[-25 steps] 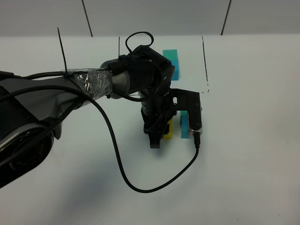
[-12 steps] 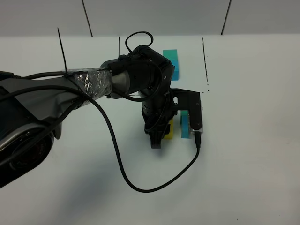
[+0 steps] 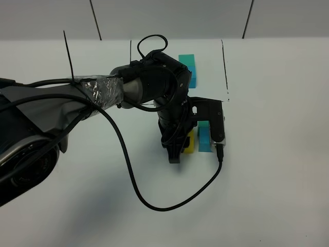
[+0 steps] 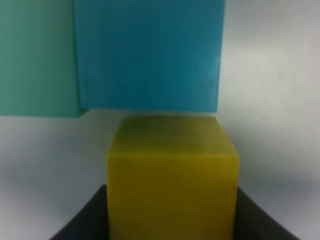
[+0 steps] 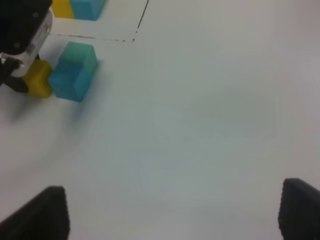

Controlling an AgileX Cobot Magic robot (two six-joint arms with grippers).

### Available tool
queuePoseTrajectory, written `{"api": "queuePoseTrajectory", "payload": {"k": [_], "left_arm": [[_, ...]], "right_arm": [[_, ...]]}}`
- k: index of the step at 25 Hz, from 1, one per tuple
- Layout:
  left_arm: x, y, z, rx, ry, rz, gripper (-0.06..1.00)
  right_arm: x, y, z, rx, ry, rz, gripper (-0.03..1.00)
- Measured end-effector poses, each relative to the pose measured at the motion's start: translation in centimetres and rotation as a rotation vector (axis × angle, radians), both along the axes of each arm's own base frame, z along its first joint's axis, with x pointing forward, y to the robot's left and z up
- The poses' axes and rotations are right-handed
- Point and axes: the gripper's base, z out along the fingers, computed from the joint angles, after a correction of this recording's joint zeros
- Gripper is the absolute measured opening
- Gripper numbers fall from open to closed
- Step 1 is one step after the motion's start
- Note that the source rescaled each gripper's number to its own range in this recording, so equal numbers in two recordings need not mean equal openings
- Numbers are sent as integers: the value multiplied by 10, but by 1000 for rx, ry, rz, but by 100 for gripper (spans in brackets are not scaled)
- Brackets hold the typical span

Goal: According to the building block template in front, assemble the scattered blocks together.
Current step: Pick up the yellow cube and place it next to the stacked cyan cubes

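On the white tabletop (image 3: pixel 267 170), left tool (image 3: pixel 177 149) seemingly pinching matte yellow cube (image 4: pixel 172 175), blue cube (image 4: pixel 147 55) just beyond, right tool's (image 5: pixel 175 212) state unclear.

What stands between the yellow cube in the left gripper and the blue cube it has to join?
Nothing visible. In the left wrist view only bare table separates the yellow cube from the blue cube. The left gripper holds the yellow cube; the teal cube sits beside the blue one.

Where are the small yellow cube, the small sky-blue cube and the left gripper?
small yellow cube (image 4: pixel 172 185), left wrist view, front face
small sky-blue cube (image 4: pixel 148 52), left wrist view, facing side
left gripper (image 3: pixel 175 154), exterior high view, fingertips
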Motion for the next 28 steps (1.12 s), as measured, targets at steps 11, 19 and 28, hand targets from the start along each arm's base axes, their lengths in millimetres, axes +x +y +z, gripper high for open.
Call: {"api": "queuePoseTrajectory", "payload": {"k": [11, 19, 28], "left_arm": [[3, -3, 0, -32, -31, 5, 0], [0, -2, 0, -23, -2, -12, 0], [1, -3, 0, -29, -10, -13, 0]], "right_arm": [[0, 0, 0, 0, 0, 0, 70], [0, 0, 0, 0, 0, 0, 70], [0, 0, 0, 0, 0, 0, 70]]}}
